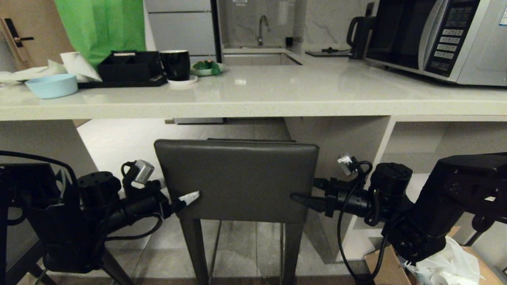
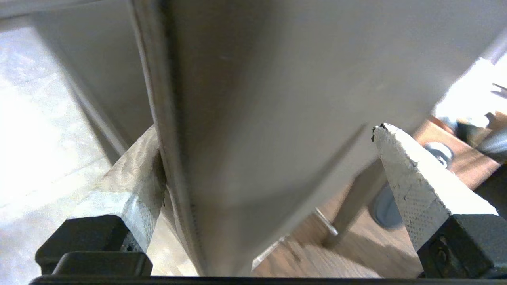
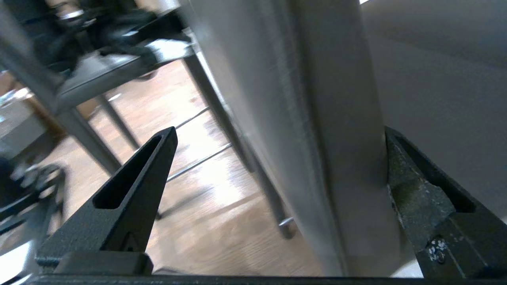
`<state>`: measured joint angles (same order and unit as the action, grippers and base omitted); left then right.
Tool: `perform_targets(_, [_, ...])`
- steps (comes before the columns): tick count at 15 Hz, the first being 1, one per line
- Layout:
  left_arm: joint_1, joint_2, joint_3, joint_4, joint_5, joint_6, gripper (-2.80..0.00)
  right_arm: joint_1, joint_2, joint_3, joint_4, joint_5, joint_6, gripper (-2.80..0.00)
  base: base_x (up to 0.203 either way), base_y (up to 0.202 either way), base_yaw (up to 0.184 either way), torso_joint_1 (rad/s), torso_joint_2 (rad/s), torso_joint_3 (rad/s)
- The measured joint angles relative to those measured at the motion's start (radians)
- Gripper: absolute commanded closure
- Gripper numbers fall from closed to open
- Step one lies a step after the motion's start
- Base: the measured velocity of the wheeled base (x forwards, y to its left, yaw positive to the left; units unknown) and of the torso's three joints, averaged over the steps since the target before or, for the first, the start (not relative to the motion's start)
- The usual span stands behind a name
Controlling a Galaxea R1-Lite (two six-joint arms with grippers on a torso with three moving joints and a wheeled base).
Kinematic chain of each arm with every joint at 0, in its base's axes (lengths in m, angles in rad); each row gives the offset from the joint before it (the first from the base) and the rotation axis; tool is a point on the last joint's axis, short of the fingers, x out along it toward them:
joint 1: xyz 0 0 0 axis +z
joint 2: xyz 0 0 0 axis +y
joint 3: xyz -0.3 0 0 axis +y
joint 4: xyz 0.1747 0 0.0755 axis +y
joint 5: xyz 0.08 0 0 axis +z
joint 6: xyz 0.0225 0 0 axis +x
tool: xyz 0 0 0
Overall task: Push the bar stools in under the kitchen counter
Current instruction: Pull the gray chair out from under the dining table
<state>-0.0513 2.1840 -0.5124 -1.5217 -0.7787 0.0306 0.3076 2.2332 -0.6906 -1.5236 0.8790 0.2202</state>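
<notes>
- Left gripper (image 1: 189, 199) and right gripper (image 1: 298, 198), both spread wide, straddle the backrest edges of the bar stool (image 1: 237, 180).
- It stands just short of the kitchen counter (image 1: 253, 105) — push evenly, both sides level, so it doesn't twist.

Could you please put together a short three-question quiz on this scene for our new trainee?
1. True or false: the left gripper and right gripper are at opposite sides of the bar stool's backrest, both with fingers spread.
2. Which appliance stands on the kitchen counter at the robot's right? A) toaster B) microwave C) blender
3. What colour is the bowl at the counter's left end?

Key:
1. True; in each wrist view the backrest edge runs between the open fingers.
2. B, the microwave.
3. Light blue, the bowl.
</notes>
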Motion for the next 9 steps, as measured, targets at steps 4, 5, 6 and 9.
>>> perform_targets(4, [-0.003, -0.011, 0.009, 0.004, -0.003, 0.0, -2.8, 0.012, 0.0, 0.001, 0.002, -0.01, 0.001, -2.8, -0.196, 0.0, -0.002, 0.002, 0.0, 0.005])
perform_targets(5, [-0.001, -0.014, 0.009, 0.004, -0.003, 0.0, -2.8, 0.013, 0.0, 0.001, 0.002, -0.009, 0.001, -2.8, -0.194, 0.0, -0.001, -0.001, 0.0, 0.005])
perform_targets(6, [-0.001, -0.018, 0.01, 0.005, -0.002, -0.002, -2.8, 0.014, -0.001, 0.0, 0.002, -0.008, 0.001, -2.8, -0.195, 0.0, 0.001, 0.002, 0.0, 0.002])
perform_targets(9, [-0.001, -0.029, 0.012, 0.005, -0.002, -0.003, -2.8, 0.02, -0.009, 0.009, 0.003, -0.008, -0.001, -2.8, -0.191, 0.0, -0.001, 0.004, 0.0, 0.001])
